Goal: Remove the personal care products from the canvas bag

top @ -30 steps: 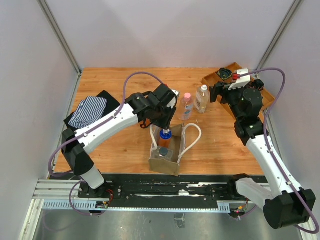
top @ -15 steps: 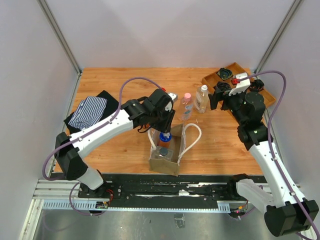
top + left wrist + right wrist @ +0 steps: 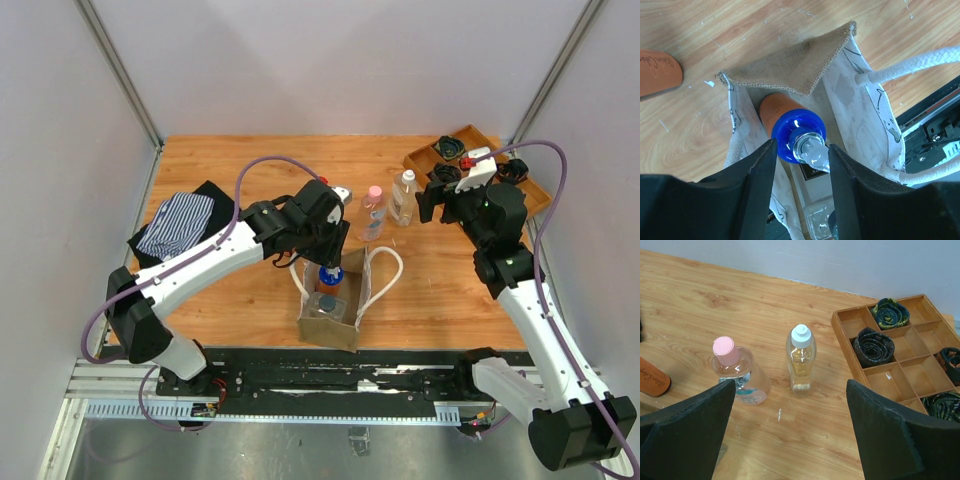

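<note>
Over tan canvas bag [image 3: 790,65], we see left gripper [image 3: 799,146] flanking blue-capped orange-brown bottle [image 3: 790,131], grip unclear, via wrist and top external cameras; right gripper [image 3: 790,390] wide; cursive on nearby orange piece [image 3: 655,70] unreadable.

No legible text — only unreadable cursive script on the standing orange-brown bottle [image 3: 652,376]

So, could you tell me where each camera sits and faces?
Top external: high behind, down on the wooden table; left arm, right arm show.
Left wrist: down into the tan canvas bag, blue-capped orange bottle; left gripper shows.
Right wrist: across at pink-capped clear bottle and white-capped clear bottle; right gripper shows.
Top external shares both bottles.
</note>
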Available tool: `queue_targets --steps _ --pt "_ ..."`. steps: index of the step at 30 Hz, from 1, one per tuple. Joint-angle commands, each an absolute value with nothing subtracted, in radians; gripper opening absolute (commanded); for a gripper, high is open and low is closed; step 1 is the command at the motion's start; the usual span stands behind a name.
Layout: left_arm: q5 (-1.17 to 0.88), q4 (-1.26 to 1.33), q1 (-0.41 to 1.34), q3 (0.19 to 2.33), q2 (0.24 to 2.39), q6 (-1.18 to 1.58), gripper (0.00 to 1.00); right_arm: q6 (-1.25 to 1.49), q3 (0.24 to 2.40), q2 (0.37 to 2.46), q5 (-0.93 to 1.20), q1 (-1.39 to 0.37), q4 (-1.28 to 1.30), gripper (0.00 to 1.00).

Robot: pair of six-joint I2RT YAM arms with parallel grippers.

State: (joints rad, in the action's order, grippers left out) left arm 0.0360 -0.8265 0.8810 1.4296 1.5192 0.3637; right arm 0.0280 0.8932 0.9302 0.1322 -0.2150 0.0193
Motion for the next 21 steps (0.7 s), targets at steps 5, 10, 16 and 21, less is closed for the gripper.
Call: queue_targets --steps 5,10,16,21 --pt "0.092 -0.895 0.888 1.420 1.514 0.375 0.48 0.036 0.918 0.923 0.141 -0.228 0.021 0.93" --pt "0.119 -0.870 0.887 1.419 1.478 0.394 0.46 0.037 0.923 0.927 0.149 -0.228 0.025 0.94" --pt "0.113 -0.882 0.887 1.433 1.479 0.394 0.47 0.040 0.925 0.927 0.151 -0.227 0.024 0.94" --pt "0.085 -0.864 0.887 1.413 1.483 0.389 0.47 0.037 0.924 0.919 0.147 -0.228 0.028 0.94"
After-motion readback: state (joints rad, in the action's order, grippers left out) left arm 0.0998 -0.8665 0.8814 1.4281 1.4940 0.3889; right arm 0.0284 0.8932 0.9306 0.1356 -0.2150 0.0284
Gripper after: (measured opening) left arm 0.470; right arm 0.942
